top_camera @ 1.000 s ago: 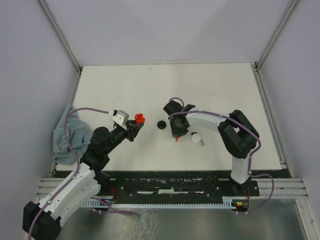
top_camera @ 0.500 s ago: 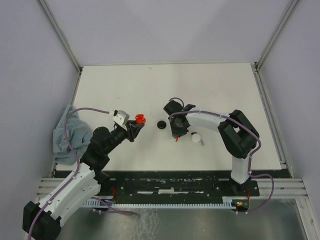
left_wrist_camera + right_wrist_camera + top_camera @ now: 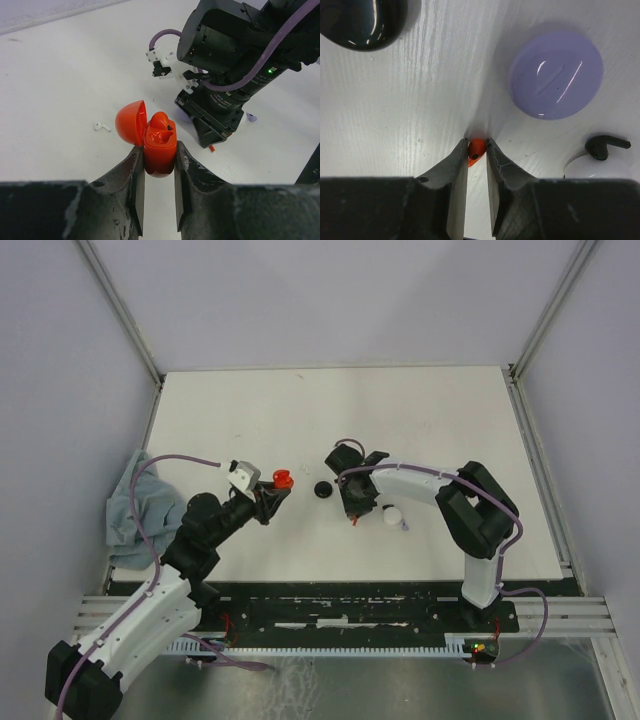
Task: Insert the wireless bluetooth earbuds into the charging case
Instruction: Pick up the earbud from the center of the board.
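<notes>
My left gripper (image 3: 159, 150) is shut on a red charging case (image 3: 161, 146), held above the table with its lid (image 3: 130, 122) swung open to the left. From above, the case (image 3: 283, 479) sits at the tip of the left gripper (image 3: 272, 492). My right gripper (image 3: 477, 145) is down at the table, with both fingers pressed on a tiny red earbud (image 3: 476, 149). In the top view that earbud (image 3: 354, 521) peeks out below the right gripper (image 3: 352, 510). A white earbud (image 3: 102, 127) lies loose on the table beyond the case.
A lavender round case (image 3: 556, 75) and a black round case (image 3: 362, 22) lie just beyond my right fingers. A black earbud (image 3: 605, 145) rests by a white case (image 3: 585, 172). From above I see the black case (image 3: 322, 490), the white case (image 3: 392, 516) and a grey cloth (image 3: 130, 510) at the left edge.
The left gripper with the red case has edged slightly to the right. The right gripper stays low over the red earbud, barely shifted.
</notes>
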`<state>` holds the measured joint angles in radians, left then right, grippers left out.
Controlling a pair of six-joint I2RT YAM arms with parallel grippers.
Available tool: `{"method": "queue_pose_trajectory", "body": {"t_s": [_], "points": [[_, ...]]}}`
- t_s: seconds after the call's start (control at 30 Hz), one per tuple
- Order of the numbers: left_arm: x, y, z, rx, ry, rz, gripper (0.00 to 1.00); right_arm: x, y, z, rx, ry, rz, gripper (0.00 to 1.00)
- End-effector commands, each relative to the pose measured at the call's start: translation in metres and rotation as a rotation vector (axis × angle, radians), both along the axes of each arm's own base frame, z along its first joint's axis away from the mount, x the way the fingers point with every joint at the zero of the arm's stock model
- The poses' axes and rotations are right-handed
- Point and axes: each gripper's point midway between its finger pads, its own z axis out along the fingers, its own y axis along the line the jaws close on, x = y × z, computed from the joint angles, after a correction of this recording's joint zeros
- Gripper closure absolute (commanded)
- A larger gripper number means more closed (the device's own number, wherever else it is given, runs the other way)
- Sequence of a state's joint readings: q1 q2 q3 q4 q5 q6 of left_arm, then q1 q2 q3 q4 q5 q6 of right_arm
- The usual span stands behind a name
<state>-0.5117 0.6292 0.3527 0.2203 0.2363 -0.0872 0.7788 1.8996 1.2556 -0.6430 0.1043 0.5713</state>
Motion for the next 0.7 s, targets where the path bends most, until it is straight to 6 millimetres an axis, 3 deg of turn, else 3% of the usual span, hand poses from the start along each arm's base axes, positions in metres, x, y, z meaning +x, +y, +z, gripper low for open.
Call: {"method": "queue_pose_trajectory", "body": {"t_s": [0.0, 0.23, 0.67], "points": [[-0.001, -0.008, 0.026, -0.057, -0.063, -0.047, 0.97, -0.005, -0.003, 0.019, -0.015, -0.045, 0.04, 0.74], [-0.005, -0.014, 0.032, -0.062, -0.088, -0.092, 0.97, 0.001, 0.004, 0.082, 0.024, -0.21, 0.081, 0.75], [-0.027, -0.037, 0.066, -0.076, -0.281, -0.297, 0.97, -0.009, 0.024, 0.236, 0.19, -0.589, 0.162, 0.76]]}}
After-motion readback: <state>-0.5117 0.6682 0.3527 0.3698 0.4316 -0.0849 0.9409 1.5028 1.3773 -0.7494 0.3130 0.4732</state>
